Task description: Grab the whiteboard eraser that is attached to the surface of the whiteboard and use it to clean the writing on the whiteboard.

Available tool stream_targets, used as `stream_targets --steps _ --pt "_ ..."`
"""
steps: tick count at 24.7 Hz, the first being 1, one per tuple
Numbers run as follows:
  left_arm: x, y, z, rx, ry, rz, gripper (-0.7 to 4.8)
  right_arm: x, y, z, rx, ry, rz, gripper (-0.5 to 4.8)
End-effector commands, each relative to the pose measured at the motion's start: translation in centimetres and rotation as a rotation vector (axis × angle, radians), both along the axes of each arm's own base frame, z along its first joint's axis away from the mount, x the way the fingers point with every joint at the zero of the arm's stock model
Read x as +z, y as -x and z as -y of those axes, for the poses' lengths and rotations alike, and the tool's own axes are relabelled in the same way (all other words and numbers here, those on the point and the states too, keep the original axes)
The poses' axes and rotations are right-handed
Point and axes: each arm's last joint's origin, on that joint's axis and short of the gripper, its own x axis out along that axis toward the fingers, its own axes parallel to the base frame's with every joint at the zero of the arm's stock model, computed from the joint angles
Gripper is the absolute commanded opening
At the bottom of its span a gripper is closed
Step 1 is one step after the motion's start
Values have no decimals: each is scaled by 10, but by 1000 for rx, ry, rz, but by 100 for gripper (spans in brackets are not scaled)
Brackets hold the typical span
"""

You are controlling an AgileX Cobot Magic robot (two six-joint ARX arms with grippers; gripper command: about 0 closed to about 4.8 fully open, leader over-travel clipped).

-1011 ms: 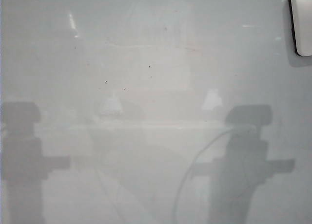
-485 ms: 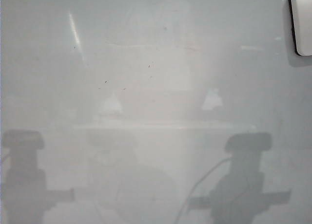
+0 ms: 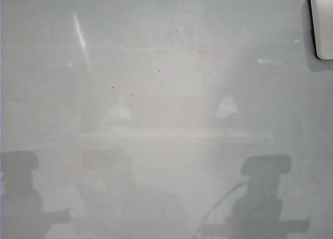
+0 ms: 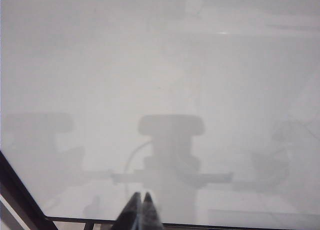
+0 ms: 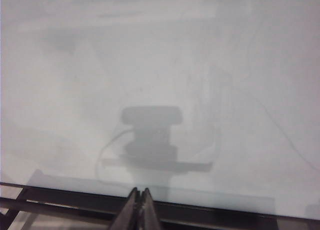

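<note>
We've got the eraser [image 3: 322, 23] stuck at the far right corner of the board [image 3: 166, 93], half cut off by the edge of the exterior view, untouched. No blue writing shows anywhere in our views, only a few tiny dark specks mid-board, so we judge the wipe may already be done, or the marks sit out of sight; we can't say which.

Left gripper [image 4: 140, 212] hangs over the near edge of the board, fingertips pressed together, holding nothing. Right gripper [image 5: 140, 208] is at the near edge on its side, fingertips pinched together as well, empty. Both sit well apart from the eraser.

What could go wrong? With pincers this tight, we'd bump the eraser rather than straddle it unless the right one spreads first. The block is glossy and clings to the board, so a shallow pinch could slip off. And those grey arm reflections on the shiny surface could fool us into aiming at a ghost. If any writing lies outside our views, we'd miss it.
</note>
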Motion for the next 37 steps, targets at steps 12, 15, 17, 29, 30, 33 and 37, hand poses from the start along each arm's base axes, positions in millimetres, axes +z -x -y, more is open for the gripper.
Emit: stream_targets --steps 12,15,17,29,30,33,37 --pt "-1 0 0 -9 -2 -10 -5 -1 0 0 -4 2 2 0" --pt "-1 0 0 -9 -2 -10 -5 1 -1 1 -19 38 40 -1" --pt "-1 0 0 -9 -2 -10 -5 6 -4 2 -70 40 132 0" --pt "-1 0 0 -9 -2 -10 -5 10 -6 12 -193 58 252 -1" --pt "-1 0 0 -9 -2 -10 -5 10 -6 13 -196 58 252 -1" --pt "-1 0 0 -9 -2 -10 -5 10 -6 13 -195 58 252 -1" --pt "-1 0 0 -9 -2 -10 -5 10 -6 12 -191 58 252 0"
